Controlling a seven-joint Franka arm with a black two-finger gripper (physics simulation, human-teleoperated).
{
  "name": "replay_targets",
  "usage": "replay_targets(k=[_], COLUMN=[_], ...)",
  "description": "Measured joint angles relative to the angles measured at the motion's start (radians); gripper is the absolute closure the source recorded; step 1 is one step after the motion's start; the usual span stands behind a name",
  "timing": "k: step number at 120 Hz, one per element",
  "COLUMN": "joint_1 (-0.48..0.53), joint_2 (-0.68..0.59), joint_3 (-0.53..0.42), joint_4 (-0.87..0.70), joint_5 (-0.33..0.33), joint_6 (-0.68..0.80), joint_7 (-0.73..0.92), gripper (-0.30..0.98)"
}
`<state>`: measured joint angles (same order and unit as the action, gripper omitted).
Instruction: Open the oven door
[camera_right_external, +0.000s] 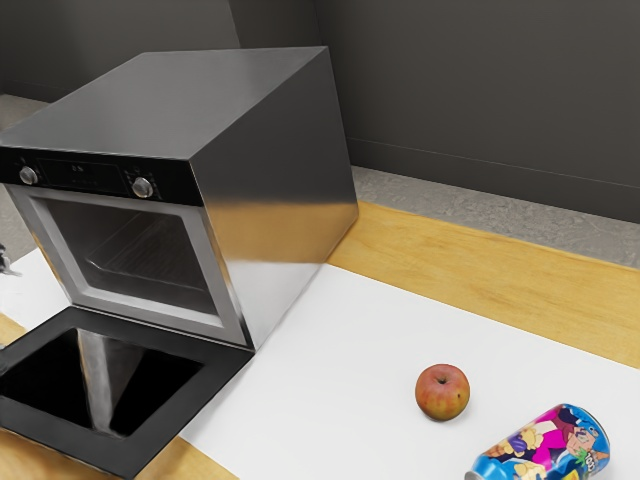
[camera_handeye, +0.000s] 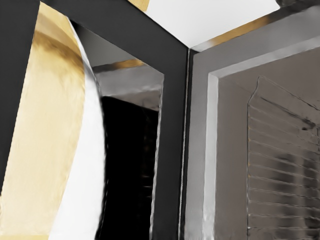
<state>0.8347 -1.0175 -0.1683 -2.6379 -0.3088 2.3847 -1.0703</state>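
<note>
Oven door (camera_right_external: 150, 395) folded outward and down from the oven (camera_right_external: 275, 200), its hinge edge (camera_handeye: 185, 150) running along the lower front of the cavity; the panel lies nearly level with the surface (camera_right_external: 480, 260). The wrist camera faces the door's inner side and the cavity together, placing the hand before the open front. Whether the fingers are released or clenched cannot be told. The opening appears complete; any further move probably calls for withdrawal outward, clear of the panel.
</note>
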Motion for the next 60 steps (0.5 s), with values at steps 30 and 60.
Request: replay_targets(k=[30, 60], joint_1=[-0.764, -0.833], joint_2=[0.660, 0.764], joint_3=[0.015, 0.019], joint_4=[1.091, 0.965], joint_5=[0.340, 0.371], joint_6=[-0.651, -0.809], joint_7=[-0.002, 0.013], gripper=[0.00, 0.00])
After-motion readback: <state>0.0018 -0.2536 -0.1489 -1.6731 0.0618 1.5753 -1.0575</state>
